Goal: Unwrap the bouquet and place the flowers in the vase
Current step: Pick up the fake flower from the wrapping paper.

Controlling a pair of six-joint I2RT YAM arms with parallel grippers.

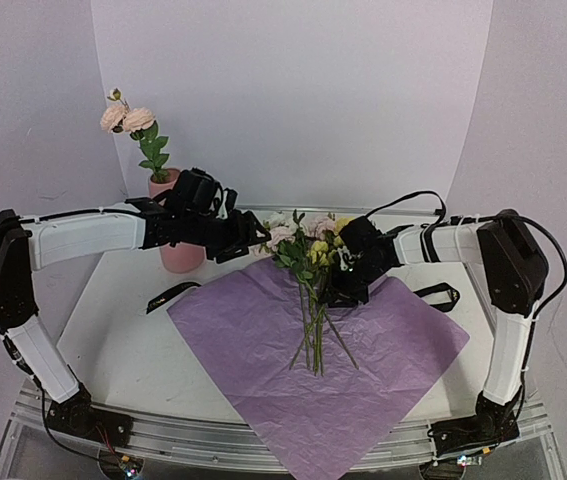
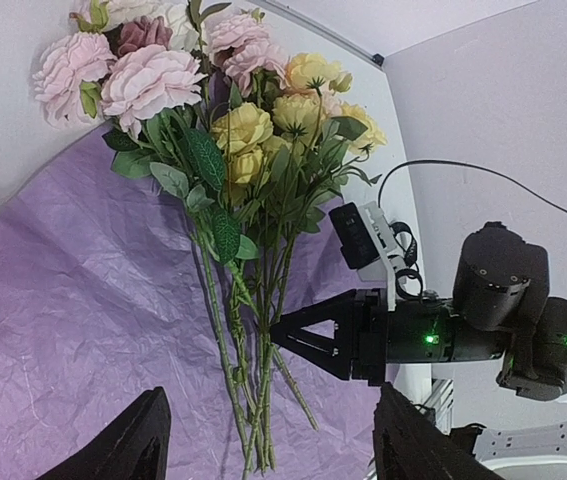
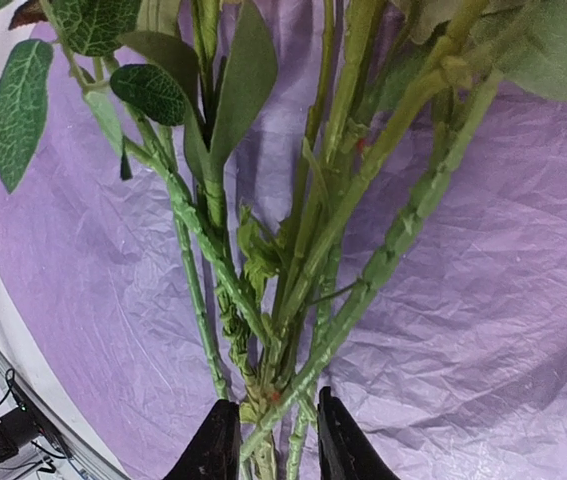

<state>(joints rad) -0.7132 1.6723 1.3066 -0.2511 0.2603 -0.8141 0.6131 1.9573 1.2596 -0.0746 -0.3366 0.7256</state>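
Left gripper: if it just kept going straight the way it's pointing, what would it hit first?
Most likely the green stems of the flowers. In its wrist view they sit right between the open left gripper's fingers, near where the right gripper reaches for them. The purple paper lies behind. Depth is hard to judge.

Lab robot cell: white backdrop, white table, bolted arms

Paper sheet — lilac, matt, finely crinkled all over. Flowers: petals soft, cloth-like; leaves veined, slight sheen; stems ribbed green plastic by the look. Vase, far left — smooth matt pink. Worktop smooth white, metal rail at near edge. Right pincer fingers smooth black plastic, faintly glossy.
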